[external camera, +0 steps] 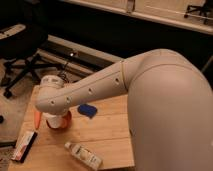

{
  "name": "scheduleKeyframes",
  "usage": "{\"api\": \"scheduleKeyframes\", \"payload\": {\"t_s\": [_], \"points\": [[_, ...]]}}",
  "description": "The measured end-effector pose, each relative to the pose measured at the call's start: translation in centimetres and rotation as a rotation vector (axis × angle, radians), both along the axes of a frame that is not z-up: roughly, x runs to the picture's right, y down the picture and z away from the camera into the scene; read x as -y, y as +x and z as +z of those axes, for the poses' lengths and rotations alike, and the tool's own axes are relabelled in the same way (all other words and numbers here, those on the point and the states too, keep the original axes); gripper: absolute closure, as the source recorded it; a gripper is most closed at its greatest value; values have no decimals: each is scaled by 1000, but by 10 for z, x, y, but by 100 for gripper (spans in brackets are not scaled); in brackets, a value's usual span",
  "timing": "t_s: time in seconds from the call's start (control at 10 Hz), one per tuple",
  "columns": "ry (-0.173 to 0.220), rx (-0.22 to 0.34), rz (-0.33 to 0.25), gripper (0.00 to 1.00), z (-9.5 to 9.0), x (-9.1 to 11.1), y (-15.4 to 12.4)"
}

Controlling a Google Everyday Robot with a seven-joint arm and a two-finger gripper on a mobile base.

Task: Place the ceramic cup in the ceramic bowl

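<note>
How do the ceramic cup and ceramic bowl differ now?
The ceramic cup is white; the ceramic bowl is reddish-brown. The cup is taller and narrower; the bowl is lower and wider. The cup hangs directly under the hand, largely covered; the bowl's right rim shows. Both are round, but only the bowl is on the table.

claw (52,118) over ceramic bowl (65,120) on table (111,136) | carrot (37,117) left of it | bottle (83,155) in front

The white arm (90,92) reaches from the large lower-right shoulder (170,100) to left-centre, wrist (50,97) bent downward, tool (52,116) mostly hidden beneath it.
</note>
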State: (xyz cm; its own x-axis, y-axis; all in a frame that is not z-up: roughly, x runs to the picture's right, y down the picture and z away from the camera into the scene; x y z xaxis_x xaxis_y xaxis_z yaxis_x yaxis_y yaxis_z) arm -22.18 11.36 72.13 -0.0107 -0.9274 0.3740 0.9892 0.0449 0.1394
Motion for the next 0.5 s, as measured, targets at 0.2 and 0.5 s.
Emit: {"api": "scheduleKeyframes", "payload": {"t_s": [0.2, 0.5], "points": [[22, -29, 17, 100, 3, -5, 7], [49, -54, 32, 100, 13, -16, 8]]}}
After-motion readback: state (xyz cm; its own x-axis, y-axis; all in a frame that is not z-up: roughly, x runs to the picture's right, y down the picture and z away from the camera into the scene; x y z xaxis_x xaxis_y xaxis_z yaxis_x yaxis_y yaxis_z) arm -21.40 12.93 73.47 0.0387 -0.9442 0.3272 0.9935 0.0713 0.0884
